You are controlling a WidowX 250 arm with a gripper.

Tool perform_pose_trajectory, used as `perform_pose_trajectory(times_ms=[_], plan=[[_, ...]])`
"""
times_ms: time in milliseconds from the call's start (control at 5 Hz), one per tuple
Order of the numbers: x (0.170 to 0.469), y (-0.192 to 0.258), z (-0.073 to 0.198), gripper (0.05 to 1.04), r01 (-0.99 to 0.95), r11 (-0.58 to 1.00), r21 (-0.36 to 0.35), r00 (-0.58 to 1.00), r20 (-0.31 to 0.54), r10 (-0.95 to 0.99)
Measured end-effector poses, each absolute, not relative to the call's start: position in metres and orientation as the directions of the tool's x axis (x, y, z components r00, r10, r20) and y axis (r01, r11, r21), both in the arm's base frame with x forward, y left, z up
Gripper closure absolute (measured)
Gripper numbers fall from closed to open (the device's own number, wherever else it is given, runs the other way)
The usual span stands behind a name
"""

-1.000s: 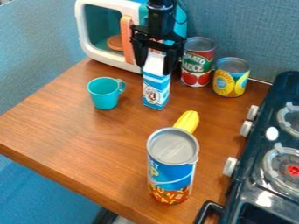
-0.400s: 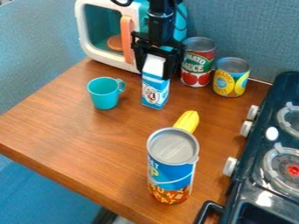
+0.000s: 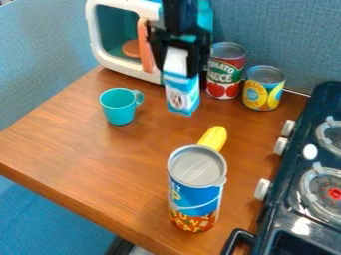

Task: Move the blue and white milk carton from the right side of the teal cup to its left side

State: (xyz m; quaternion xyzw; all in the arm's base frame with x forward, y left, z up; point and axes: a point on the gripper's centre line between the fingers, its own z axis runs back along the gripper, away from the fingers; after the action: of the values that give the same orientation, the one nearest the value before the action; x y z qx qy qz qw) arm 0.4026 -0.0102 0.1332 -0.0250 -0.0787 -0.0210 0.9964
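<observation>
The black gripper (image 3: 178, 62) hangs at the upper middle, in front of the toy microwave, shut on the upper part of a small blue and white carton (image 3: 182, 93). The carton is upright and held off the counter. To its left stands a teal cup (image 3: 119, 107). Just right of the gripper is a tomato sauce can (image 3: 225, 70), with a yellow and blue can (image 3: 263, 88) beside it.
The microwave (image 3: 114, 68) stands at the back left. A tall blue canister (image 3: 196, 189) is at the front, with a yellow corn-like piece (image 3: 214, 138) behind it. The dark toy stove (image 3: 303, 174) lines the right side of the wooden counter (image 3: 100, 164).
The gripper came down slightly around the carton and has now lifted it off the counter. The cup, cans and canister have kept their places.
</observation>
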Motion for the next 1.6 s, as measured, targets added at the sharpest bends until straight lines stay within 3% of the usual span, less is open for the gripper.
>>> perform_pose_trajectory(times_ms=[200,400,600,800,1200,1600], plan=[[0.386,0.014,0.163,0.214,-0.012,0.997,-0.078,0.972,0.233,0.030],[0.377,0.031,0.178,0.214,-0.058,0.995,-0.077,0.965,0.251,0.076],[0.372,0.082,0.197,0.214,-0.161,0.985,-0.068,0.949,0.264,0.174],[0.374,0.110,0.200,0.214,-0.196,0.979,-0.054,0.943,0.263,0.203],[0.381,0.153,0.169,0.214,-0.237,0.971,0.039,0.963,0.144,0.229],[0.386,0.158,0.119,0.214,-0.213,0.977,0.030,0.977,-0.017,0.214]])
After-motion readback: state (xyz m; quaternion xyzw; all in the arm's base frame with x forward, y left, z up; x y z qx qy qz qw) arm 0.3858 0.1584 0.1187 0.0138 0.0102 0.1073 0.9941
